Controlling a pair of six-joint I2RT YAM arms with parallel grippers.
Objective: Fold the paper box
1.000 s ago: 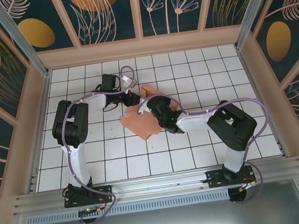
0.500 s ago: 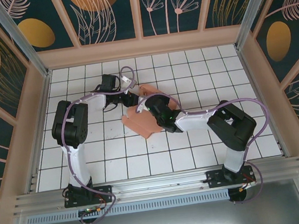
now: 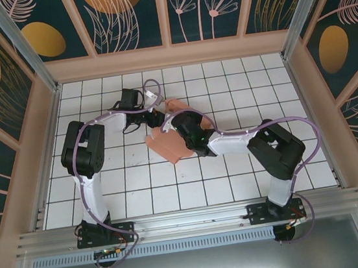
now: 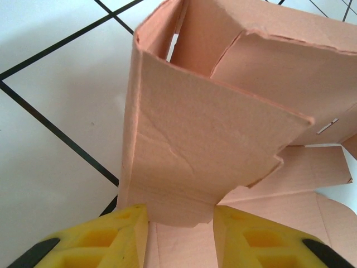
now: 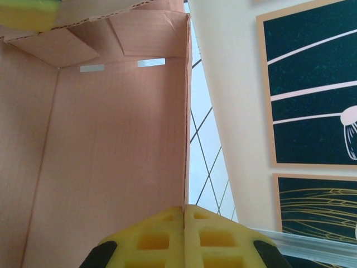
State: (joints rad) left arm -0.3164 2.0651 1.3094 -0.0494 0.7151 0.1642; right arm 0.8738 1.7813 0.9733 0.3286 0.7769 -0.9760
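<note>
The paper box is salmon-pink card, partly folded, lying on the white tiles mid-table between both arms. My left gripper is at its far-left edge. In the left wrist view a raised panel of the paper box slopes toward me. Its torn lower end sits between the yellow fingers of the left gripper, which stand apart. My right gripper is over the box's middle. In the right wrist view the right gripper is shut on the thin upright edge of a box wall.
White tiled floor with dark grout lines surrounds the box. Wooden-framed patterned walls close in the back and sides. A metal rail runs along the near edge by the arm bases. Slots show in the far box panel.
The right gripper and the box have shifted a little to the left and away from the bases. The left gripper has stayed at the box's far edge.
</note>
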